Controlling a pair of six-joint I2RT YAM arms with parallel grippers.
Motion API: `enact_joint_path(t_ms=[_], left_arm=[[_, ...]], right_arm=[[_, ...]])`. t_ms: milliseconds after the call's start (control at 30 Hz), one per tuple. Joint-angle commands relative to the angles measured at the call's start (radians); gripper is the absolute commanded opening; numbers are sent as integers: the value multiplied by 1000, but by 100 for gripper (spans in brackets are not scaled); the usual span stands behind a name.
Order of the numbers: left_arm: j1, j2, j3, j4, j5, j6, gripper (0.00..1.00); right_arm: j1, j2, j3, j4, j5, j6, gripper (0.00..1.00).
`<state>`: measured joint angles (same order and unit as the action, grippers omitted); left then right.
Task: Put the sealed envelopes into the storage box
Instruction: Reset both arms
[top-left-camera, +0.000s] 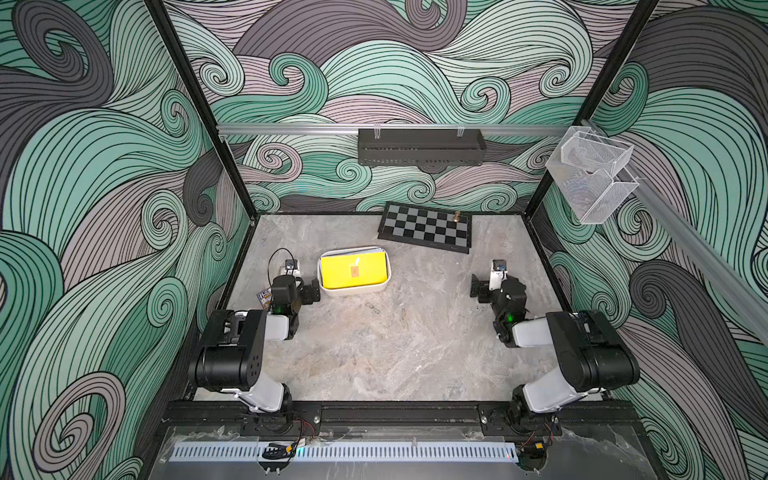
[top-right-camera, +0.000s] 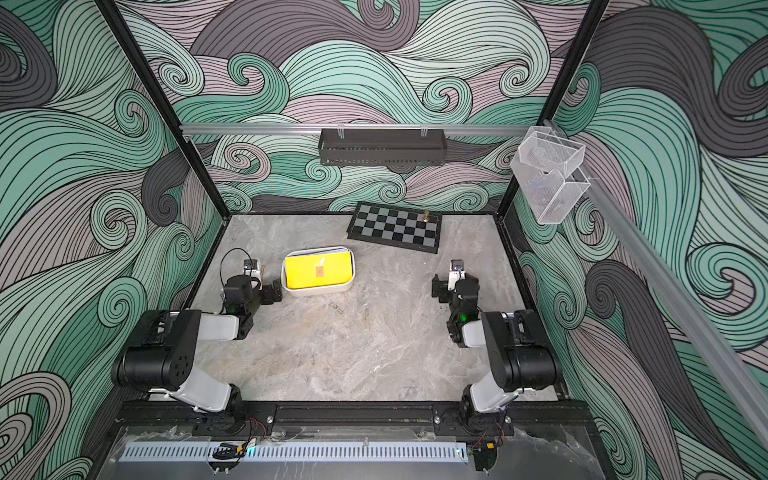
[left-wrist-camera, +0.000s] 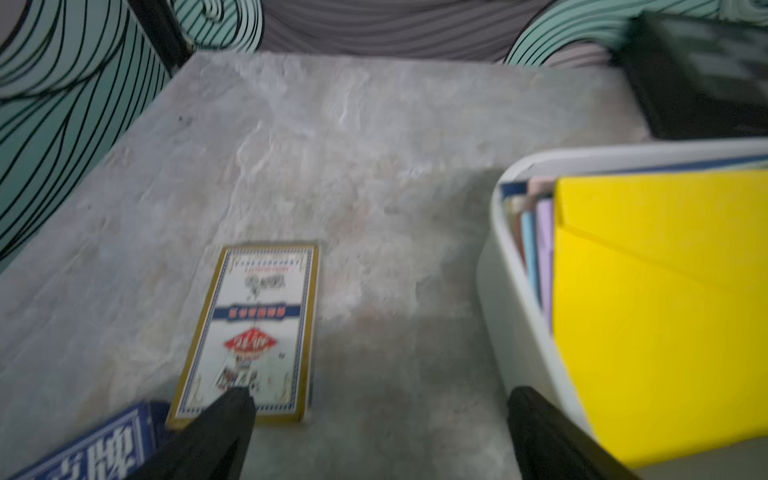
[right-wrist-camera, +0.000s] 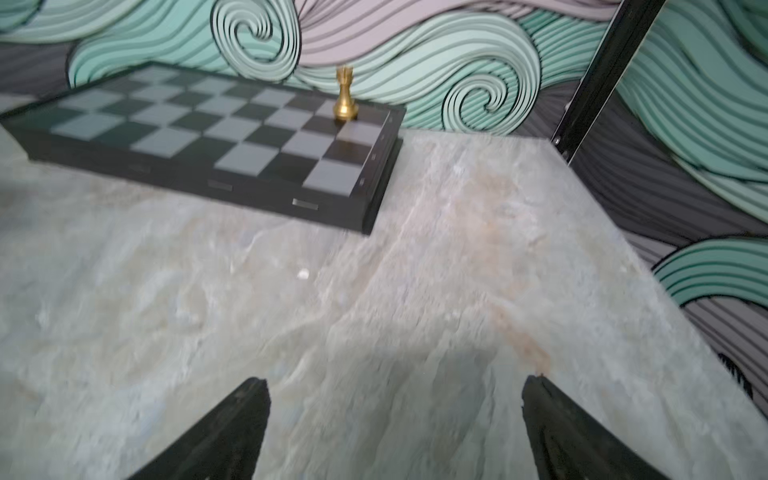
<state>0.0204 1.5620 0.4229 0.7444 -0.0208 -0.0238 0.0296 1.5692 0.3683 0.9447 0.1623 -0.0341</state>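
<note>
**Fingers (left-wrist-camera: 216, 436): spread wide on both grippers, nothing held**

Left gripper (left-wrist-camera: 380, 395): just beside the storage box (top-left-camera: 354, 291), over a card pack (left-wrist-camera: 249, 332).
Right gripper (right-wrist-camera: 395, 382): well apart from the box, above the table (right-wrist-camera: 374, 291).
Sealed envelopes (top-left-camera: 353, 271): stacked inside the box, yellow uppermost; none seen outside it.
Handling note: task looks complete. Withdraw the left arm without nudging the box wall or the card pack.

Tabletop (top-left-camera: 399, 340) lies free across middle and right; storage box (top-left-camera: 357, 289) and card packs (left-wrist-camera: 249, 328) crowd left, chessboard (top-left-camera: 424, 227) stands far.
</note>
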Motion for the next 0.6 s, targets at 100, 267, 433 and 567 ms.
enact_joint_path(t_ms=[100, 267, 433, 567], left_arm=[[13, -18, 32, 2, 100, -5, 99], [11, -29, 47, -48, 93, -14, 99], [10, -31, 53, -63, 85, -20, 99], [8, -35, 55, -74, 81, -22, 99]], right_arm=[[-24, -15, 1, 5, -136, 27, 98], [-22, -10, 3, 9, -145, 22, 98], [-22, -9, 29, -42, -229, -13, 98], [-22, -9, 30, -43, -231, -13, 98]])
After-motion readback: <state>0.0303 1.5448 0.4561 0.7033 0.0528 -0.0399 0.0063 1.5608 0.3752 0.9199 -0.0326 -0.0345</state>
